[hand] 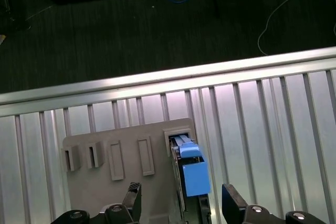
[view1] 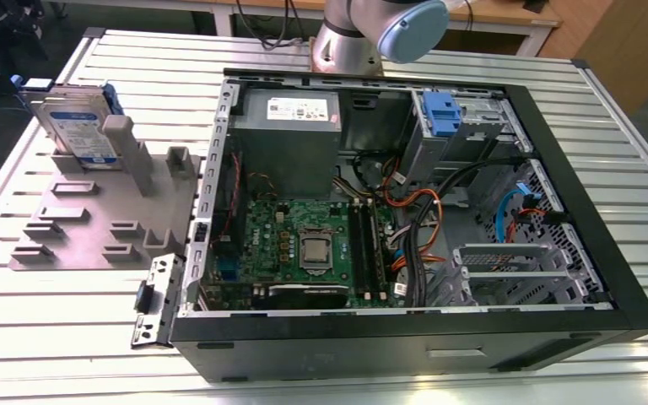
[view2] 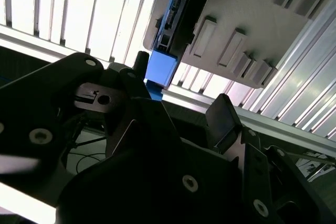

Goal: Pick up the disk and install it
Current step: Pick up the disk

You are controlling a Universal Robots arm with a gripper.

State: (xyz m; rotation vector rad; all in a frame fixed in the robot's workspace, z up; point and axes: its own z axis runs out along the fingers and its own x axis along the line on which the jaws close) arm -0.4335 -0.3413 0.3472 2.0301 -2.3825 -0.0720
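So the flat silver-grey metal disk (view1: 77,126), the one with the white-and-blue label and blue plastic rails, hasn't been picked up yet. It's standing on edge in a slot of the grey moulded plastic holder (view1: 88,228), on the ribbed aluminium tabletop (view1: 65,329), off to the exterior view's left of the open black computer case (view1: 414,337). My guess is it's parked upright like that so both flat faces are free to be pinched from above.

In the first wrist view you're looking down at the disk edge-on, with the blue rail end (hand: 191,174) poking up out of the holder. The black tool (hand: 181,192) is spread wide with nothing in it. One finger sits on each side of that blue end in both wrist views, with gaps showing, so I'd say it's lined up over the disk rather than touching it.

Inside the case, the metal drive cage (view1: 465,126) with a blue plastic piece sits at the far corner. The disk probably goes in the empty slotted metal bay at the case's near right.
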